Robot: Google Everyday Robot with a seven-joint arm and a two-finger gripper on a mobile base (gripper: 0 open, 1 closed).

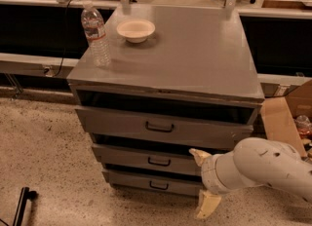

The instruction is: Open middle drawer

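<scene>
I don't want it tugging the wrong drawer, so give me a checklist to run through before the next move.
1. Middle drawer picked out of the three: ok.
2. Its black handle in plain view, nothing covering it: ok.
3. Claw open: ok.
4. Claw at the handle: not ok; it hangs to the handle's right, by the drawer's right end.
5. Water bottle and bowl upright on the cabinet top: ok.
6. Drawer already partly out: cannot tell.
</scene>
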